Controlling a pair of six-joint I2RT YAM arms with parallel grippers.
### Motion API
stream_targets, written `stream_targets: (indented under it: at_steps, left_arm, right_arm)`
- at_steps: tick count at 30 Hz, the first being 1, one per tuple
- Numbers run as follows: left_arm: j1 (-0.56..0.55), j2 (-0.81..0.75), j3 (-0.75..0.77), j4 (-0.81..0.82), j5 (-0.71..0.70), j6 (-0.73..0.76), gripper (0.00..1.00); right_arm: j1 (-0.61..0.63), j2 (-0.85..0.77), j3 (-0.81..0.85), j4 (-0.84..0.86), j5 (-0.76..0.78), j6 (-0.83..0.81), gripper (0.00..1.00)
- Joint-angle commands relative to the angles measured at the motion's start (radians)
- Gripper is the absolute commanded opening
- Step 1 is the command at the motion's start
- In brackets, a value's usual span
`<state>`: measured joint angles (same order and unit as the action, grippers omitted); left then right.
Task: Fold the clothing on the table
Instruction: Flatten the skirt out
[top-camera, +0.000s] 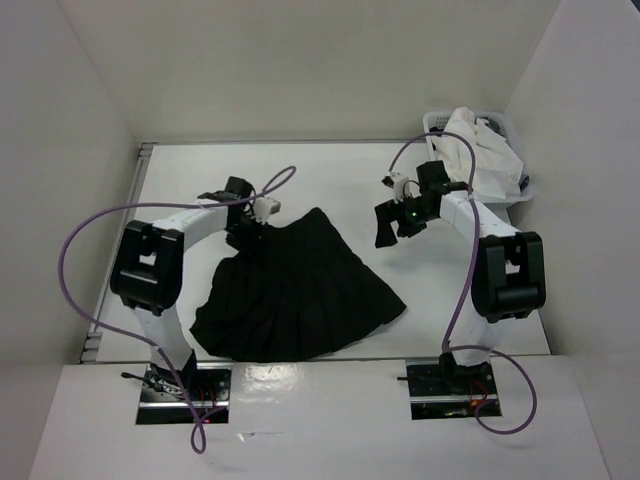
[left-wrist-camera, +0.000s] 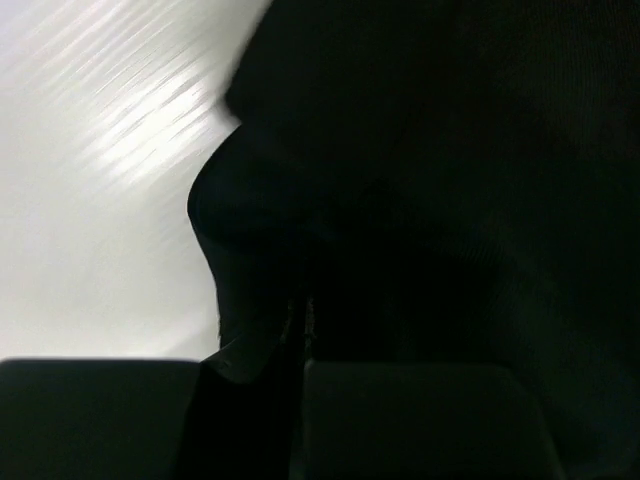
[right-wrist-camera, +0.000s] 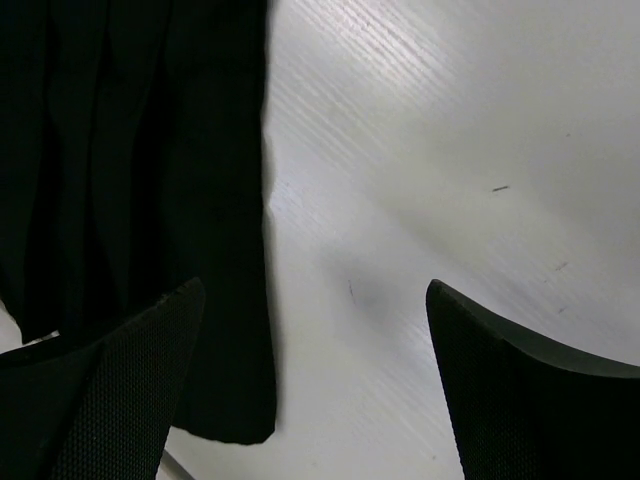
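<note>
Top external view has one black pleated skirt (top-camera: 295, 290) spread flat on the white table (top-camera: 180, 180), left of centre, with its narrow waistband toward the far side and its wide hem fanned toward the arm bases. Of the two grippers, the left gripper (top-camera: 245, 232) sits at the waistband's left end. In the left wrist view its jaws are pressed together on a bunched fold of the dark fabric (left-wrist-camera: 450, 200), though that view is too dark to show more. The right gripper (top-camera: 395, 222) hangs over bare table just beside the skirt's right edge, with its jaws spread wide and holding nothing. The right wrist view shows the skirt's edge (right-wrist-camera: 130, 150) between the two fingers (right-wrist-camera: 120, 390). One small white basket (top-camera: 527, 190) stands in the far right corner, holding one white garment (top-camera: 480, 150).
</note>
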<state>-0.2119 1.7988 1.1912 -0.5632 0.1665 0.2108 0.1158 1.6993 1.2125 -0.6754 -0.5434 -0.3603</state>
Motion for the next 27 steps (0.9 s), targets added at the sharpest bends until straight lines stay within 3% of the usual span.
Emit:
stream_targets:
  at_steps: [1,11,17,20,27]
  left_arm:
    - [-0.105,0.072,0.073,0.022,-0.033,0.021,0.04]
    - [-0.366,0.315,0.392,-0.023,-0.030,0.030,0.04]
    - [-0.339,0.272,0.398,-0.006,-0.041,0.021,0.04]
    - [-0.294,0.260,0.366,0.003,-0.041,0.021,0.04]
    - [-0.231,0.229,0.329,0.013,-0.022,0.021,0.04]
  right_arm:
    - [0.021,0.002,0.062,0.100,-0.032,-0.011,0.95]
    - [-0.013,0.036,0.047,0.171,0.000,0.018,0.95]
    - [-0.056,0.056,0.038,0.221,0.010,0.055,0.92]
    - [-0.079,0.105,0.050,0.231,0.029,0.064,0.84]
    - [-0.146,0.212,0.100,0.240,0.008,0.064,0.78]
